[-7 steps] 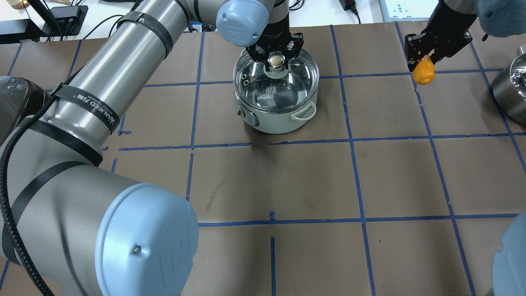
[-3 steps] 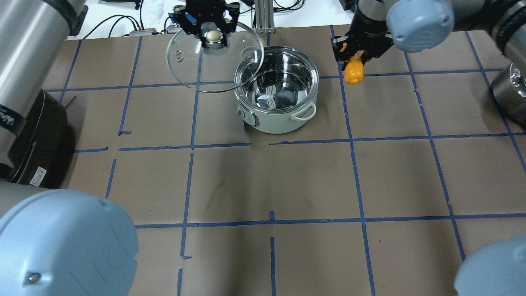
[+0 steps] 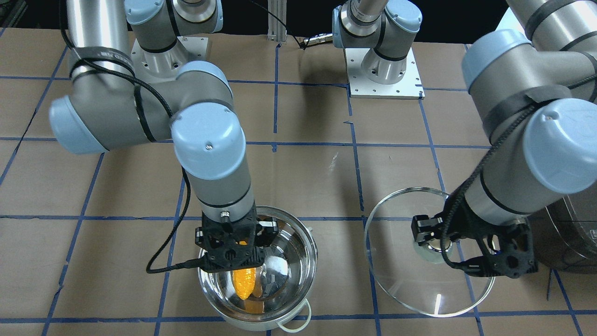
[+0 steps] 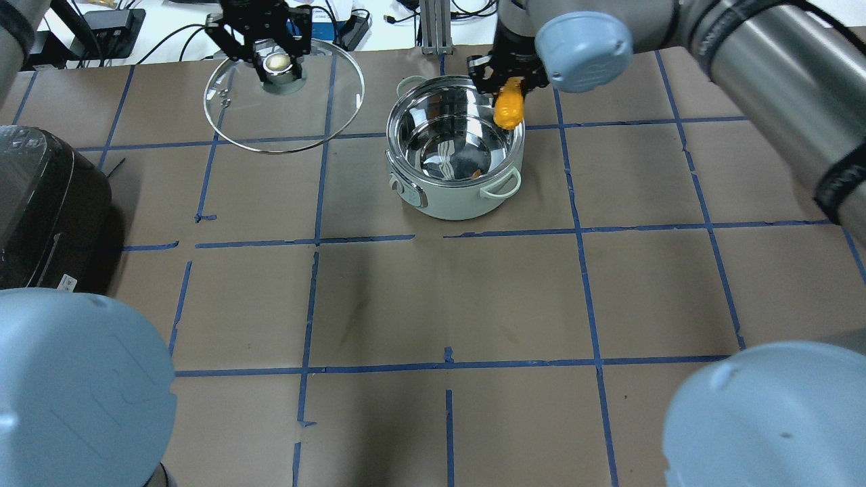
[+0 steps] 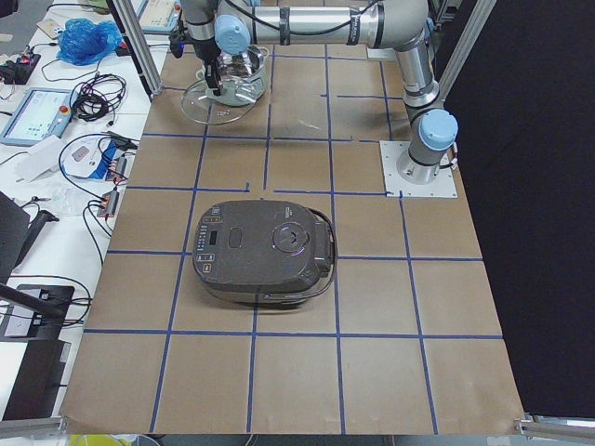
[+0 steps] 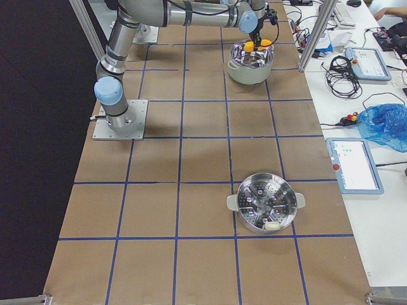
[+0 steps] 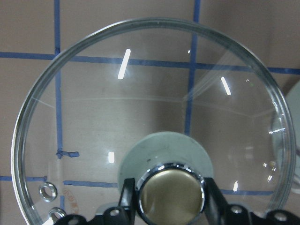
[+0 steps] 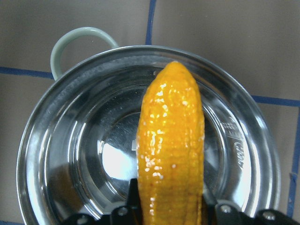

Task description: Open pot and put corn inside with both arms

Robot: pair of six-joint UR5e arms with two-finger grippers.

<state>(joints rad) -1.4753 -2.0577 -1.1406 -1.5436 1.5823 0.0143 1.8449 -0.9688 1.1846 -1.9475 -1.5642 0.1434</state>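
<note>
The steel pot (image 4: 450, 203) stands open at the far middle of the table, its pale loop handle (image 8: 77, 40) showing. My right gripper (image 4: 507, 84) is shut on the yellow-orange corn (image 4: 509, 108) and holds it tip down over the pot's right far rim. In the right wrist view the corn (image 8: 171, 150) hangs over the pot's bowl (image 8: 61, 140). My left gripper (image 4: 279, 64) is shut on the knob (image 7: 169, 197) of the glass lid (image 4: 318, 101), which it holds left of the pot. The lid's rim does not touch the table.
A dark rice cooker (image 4: 40, 203) sits at the left edge of the table. A steel steamer pot (image 6: 266, 203) stands far off on the robot's right side. Cables and devices lie beyond the far edge (image 4: 169, 34).
My left gripper has lifted the lid off the pot and carried it left. My right gripper has carried the corn left, from beside the pot to over its rim.
</note>
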